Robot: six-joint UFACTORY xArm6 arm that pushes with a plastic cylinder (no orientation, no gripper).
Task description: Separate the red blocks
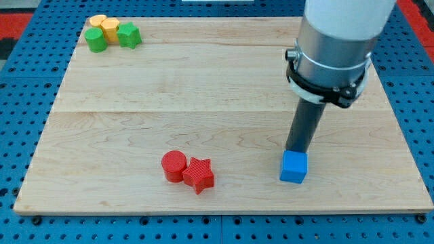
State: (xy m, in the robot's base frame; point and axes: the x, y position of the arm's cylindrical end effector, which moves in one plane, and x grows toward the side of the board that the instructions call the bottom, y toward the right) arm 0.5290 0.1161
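Observation:
A red cylinder (173,166) and a red star block (199,174) lie touching each other near the view's bottom, left of centre. My tip (296,150) stands to their right, just above and against a blue cube (294,167). The dark rod rises from there to the arm's white body at the view's top right.
At the view's top left corner of the wooden board (203,81) sits a cluster: a yellow cylinder (99,22), a yellow block (109,28), a green cylinder (96,39) and a green star block (129,35). A blue pegboard surrounds the board.

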